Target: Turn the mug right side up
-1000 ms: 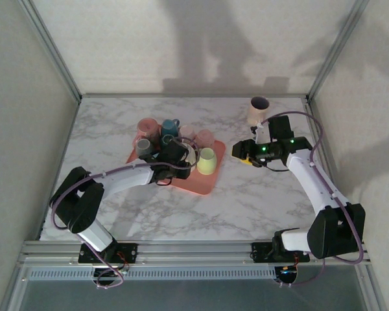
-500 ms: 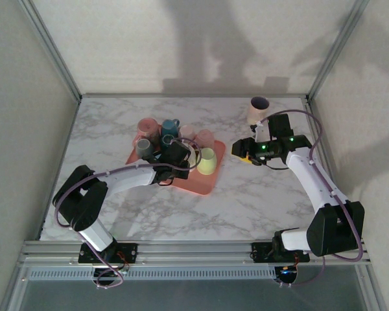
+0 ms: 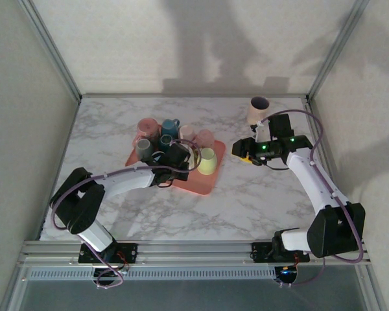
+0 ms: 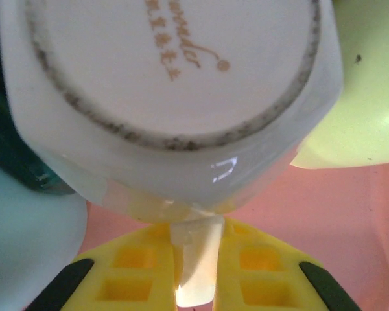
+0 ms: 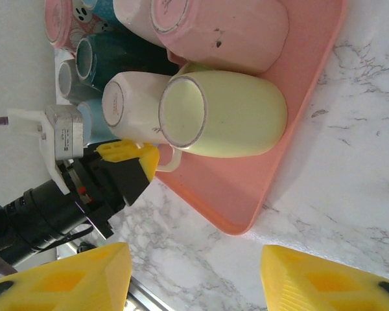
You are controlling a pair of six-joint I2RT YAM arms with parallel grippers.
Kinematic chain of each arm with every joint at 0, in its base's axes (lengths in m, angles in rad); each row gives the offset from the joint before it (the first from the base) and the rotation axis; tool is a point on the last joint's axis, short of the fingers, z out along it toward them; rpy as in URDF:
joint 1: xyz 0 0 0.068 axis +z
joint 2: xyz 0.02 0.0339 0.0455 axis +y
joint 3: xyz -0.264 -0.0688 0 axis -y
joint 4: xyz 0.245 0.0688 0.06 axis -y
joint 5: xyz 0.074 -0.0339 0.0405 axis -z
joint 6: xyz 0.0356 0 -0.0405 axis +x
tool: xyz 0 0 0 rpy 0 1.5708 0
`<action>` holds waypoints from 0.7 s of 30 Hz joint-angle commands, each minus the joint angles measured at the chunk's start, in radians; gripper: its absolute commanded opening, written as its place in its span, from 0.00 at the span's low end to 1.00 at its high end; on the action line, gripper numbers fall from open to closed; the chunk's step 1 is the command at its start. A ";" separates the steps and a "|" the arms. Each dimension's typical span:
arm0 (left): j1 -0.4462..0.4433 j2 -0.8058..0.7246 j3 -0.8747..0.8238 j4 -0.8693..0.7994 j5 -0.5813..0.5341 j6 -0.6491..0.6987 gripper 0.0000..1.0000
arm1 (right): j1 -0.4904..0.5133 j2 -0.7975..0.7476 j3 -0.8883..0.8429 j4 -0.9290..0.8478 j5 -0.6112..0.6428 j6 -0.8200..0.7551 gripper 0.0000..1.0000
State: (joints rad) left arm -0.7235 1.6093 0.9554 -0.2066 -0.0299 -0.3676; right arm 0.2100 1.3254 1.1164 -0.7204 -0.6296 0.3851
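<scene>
white mug (image 4: 181, 97): glazed ceramic, glossy; the foot ring on its base looks bare and gritty
lime mug (image 5: 233, 113): smooth glazed ceramic, soft sheen
tray (image 4: 350, 214): pink plastic, smooth, matt
my left fingers (image 4: 256, 269): yellow plastic, matt, moulded in a grid
table (image 3: 246, 201): marble-patterned, smooth

A salmon-pink tray (image 3: 198, 182) lies on the marble tabletop (image 3: 246, 207), just off centre toward 10 o'clock. Mugs crowd it: a pink mug (image 3: 147, 127) and a teal mug (image 3: 170, 127) at its 11 o'clock end, a grey mug (image 3: 143, 148) at 9, two pale pink mugs (image 3: 205, 138) at 1 and a yellow-green mug (image 3: 207, 161) at 3. The left gripper (image 3: 181, 155) reaches in from 7 o'clock, up against a white mug (image 3: 192, 153). The right gripper (image 3: 245, 153) sits just off the tray's 3 o'clock side, its yellow fingers (image 3: 247, 157) toward the tray. A beige mug (image 3: 259, 109) stands upright at the tabletop's 1 o'clock.
</scene>
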 commanded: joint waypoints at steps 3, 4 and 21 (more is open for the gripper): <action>-0.010 -0.114 0.023 0.031 0.048 -0.008 0.07 | 0.004 -0.045 0.009 -0.015 -0.008 -0.003 0.55; -0.011 -0.127 0.027 0.031 0.055 -0.010 0.06 | 0.003 -0.050 0.008 -0.012 -0.010 -0.001 0.55; -0.010 -0.283 0.167 0.019 0.172 -0.088 0.00 | 0.004 -0.120 -0.002 0.008 -0.069 0.027 0.56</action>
State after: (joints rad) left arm -0.7258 1.3926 1.0443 -0.2737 0.1032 -0.4278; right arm 0.2100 1.2350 1.1164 -0.7212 -0.6544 0.3946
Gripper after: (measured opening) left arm 0.145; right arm 0.557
